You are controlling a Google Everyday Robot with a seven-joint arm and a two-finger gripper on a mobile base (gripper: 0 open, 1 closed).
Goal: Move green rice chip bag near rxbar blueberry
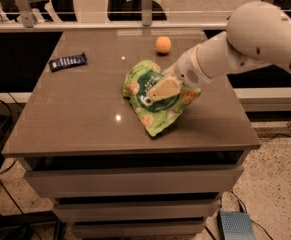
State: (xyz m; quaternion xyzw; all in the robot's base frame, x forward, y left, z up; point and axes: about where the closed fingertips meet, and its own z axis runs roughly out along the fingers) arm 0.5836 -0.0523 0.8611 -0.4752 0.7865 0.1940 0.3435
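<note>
The pincer (159,91) sits over the middle of the desk (75,114), clamped on the green rice chip bag (155,113). Only one tan finger (165,87) shows, laid across the pouch's front, and the other is hidden behind the bag. That finger covers most of the white lettering on the dark circle. The arm (255,39) is cut off by the right edge. The pale lettering on the rxbar blueberry (68,61) is too small to read. The desk's lowest drawer runs off the bottom edge.

The green rice chip bag (157,104) lies central on the counter (75,119), tool (161,90) clamped on it from 3 o'clock; rxbar blueberry (68,61) at 10, ball (163,44) at 12.
</note>
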